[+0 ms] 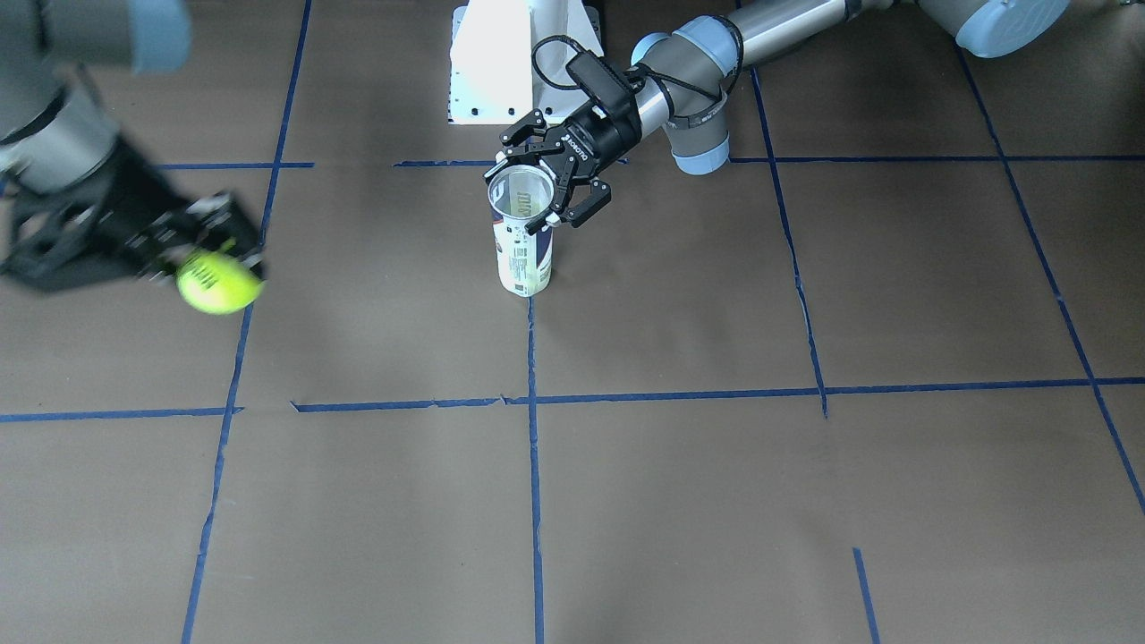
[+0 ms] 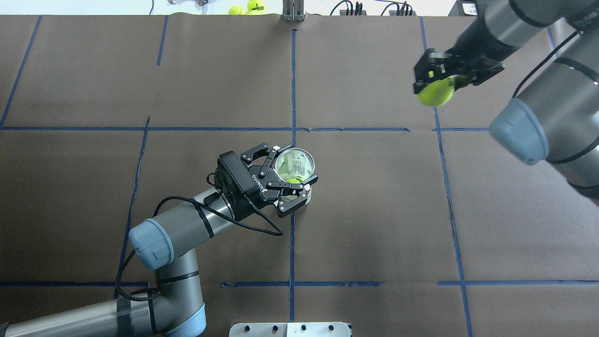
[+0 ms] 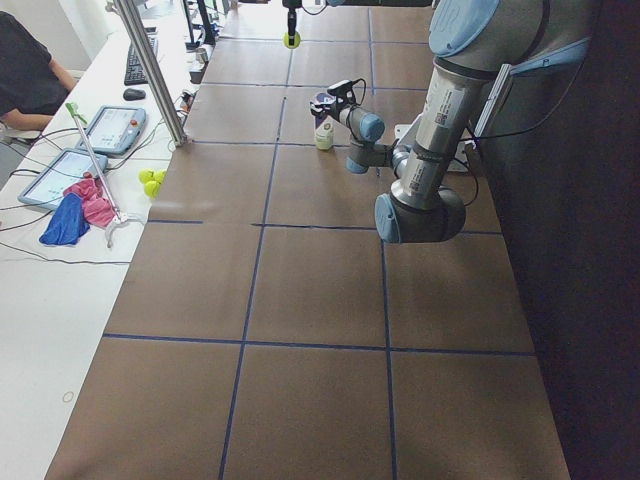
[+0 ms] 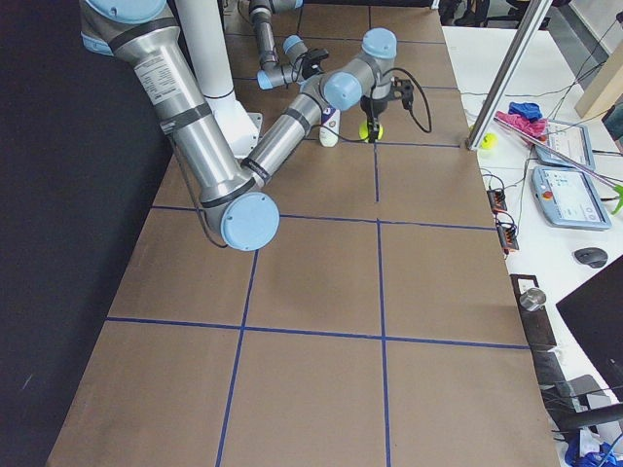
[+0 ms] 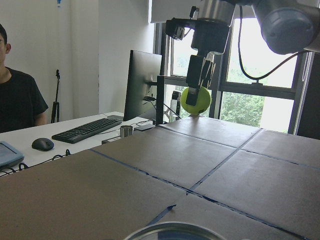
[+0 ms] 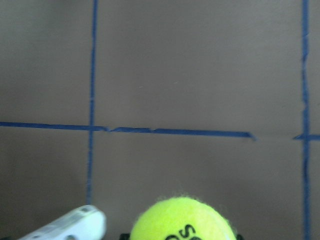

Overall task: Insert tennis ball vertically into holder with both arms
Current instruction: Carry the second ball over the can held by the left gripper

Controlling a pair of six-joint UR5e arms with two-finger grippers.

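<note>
The holder (image 1: 523, 250) is a clear can with a white and navy label, standing upright near the table's middle, mouth open upward. My left gripper (image 1: 546, 183) is shut on it from the side, near the rim; it also shows in the overhead view (image 2: 281, 175). Something yellow-green shows inside the can (image 2: 295, 164). My right gripper (image 2: 444, 77) is shut on the tennis ball (image 2: 436, 92) and holds it above the table, far to the right of the can. The ball (image 1: 217, 282) is blurred in the front-facing view. The right wrist view shows the ball (image 6: 182, 220) over brown paper.
Brown paper with blue tape lines covers the table. The white pedestal base (image 1: 510, 63) stands at the near edge. Spare tennis balls (image 2: 248, 7) and a metal post (image 2: 292, 11) are at the far edge. A person (image 3: 25, 70) sits at the desk beyond it.
</note>
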